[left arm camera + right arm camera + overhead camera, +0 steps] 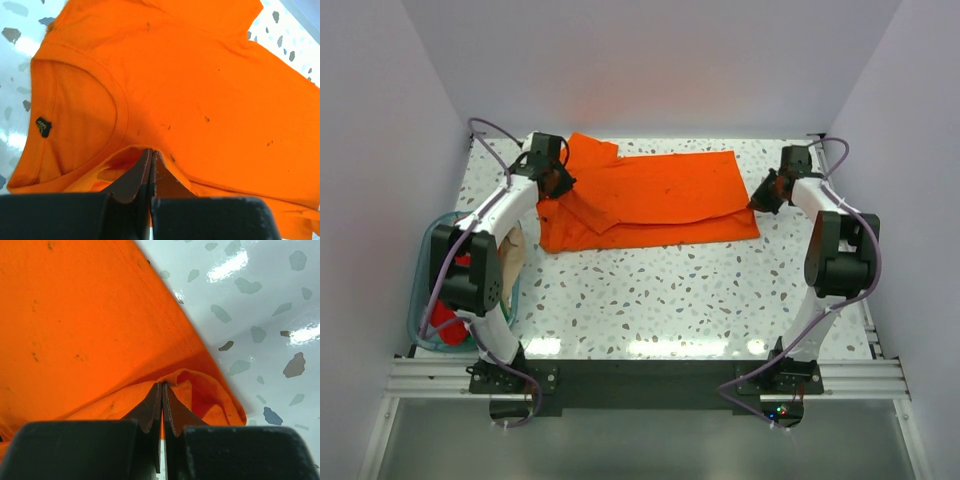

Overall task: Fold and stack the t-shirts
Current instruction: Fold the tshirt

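Observation:
A bright orange t-shirt [660,195] with small dark specks lies across the far half of the speckled table, partly folded lengthwise. My left gripper [556,183] is at its left end, shut on a pinch of the cloth near the collar [117,100]; a fold of cloth rises at the fingertips [151,151]. My right gripper [760,200] is at the shirt's right end, shut on a bunched hem corner [212,390], with its fingertips [161,385] pressed together. Red cloth [445,320] and beige cloth [513,255] show in the tub at left.
A translucent teal plastic tub [425,290] stands at the table's left edge beside the left arm. White walls close in the left, far and right sides. The speckled tabletop [660,290] lies in front of the shirt, with a black rail [640,382] at the near edge.

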Action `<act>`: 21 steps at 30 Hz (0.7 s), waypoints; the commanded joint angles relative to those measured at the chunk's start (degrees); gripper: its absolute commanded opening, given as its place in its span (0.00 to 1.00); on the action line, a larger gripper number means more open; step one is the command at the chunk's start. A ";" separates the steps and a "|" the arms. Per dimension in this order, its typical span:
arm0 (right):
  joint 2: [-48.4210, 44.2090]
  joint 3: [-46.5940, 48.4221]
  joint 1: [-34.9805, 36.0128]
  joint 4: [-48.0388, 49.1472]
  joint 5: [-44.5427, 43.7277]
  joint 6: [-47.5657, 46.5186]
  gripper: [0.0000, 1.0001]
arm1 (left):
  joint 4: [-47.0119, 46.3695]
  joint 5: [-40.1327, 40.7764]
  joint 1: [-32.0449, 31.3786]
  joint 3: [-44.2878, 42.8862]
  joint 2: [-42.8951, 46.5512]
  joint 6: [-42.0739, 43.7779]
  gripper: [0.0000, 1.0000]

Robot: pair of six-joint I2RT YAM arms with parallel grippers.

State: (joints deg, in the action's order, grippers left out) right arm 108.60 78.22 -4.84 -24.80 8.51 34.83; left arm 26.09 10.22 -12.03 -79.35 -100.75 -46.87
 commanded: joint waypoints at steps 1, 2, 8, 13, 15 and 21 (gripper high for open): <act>0.47 2.03 0.09 1.68 -0.43 -0.64 0.00 | -1.39 -1.17 0.61 -4.92 -1.99 1.70 0.00; 0.65 2.12 0.10 1.68 -0.51 -0.47 0.00 | -1.21 -1.08 0.78 -5.37 -2.43 1.87 0.00; 1.79 2.73 0.01 2.12 -0.25 -0.03 0.00 | -1.04 -1.87 2.10 -7.57 -4.80 2.48 0.00; 2.06 2.38 0.10 2.91 -0.87 0.50 0.00 | -0.95 -2.57 2.89 -9.24 -6.30 2.84 0.00; 2.23 2.64 -0.08 3.26 -0.60 0.59 0.00 | -1.04 -3.01 3.33 -9.42 -6.74 2.84 0.00; 2.41 3.35 -0.08 5.11 0.27 0.68 0.00 | -1.13 -3.54 4.12 -9.24 -7.62 3.28 0.00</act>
State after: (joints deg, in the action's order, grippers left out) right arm 110.63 78.89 -4.84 -22.57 8.56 34.96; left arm 26.26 7.35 -8.86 -86.39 -108.05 -45.17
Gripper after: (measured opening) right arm 0.008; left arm 0.013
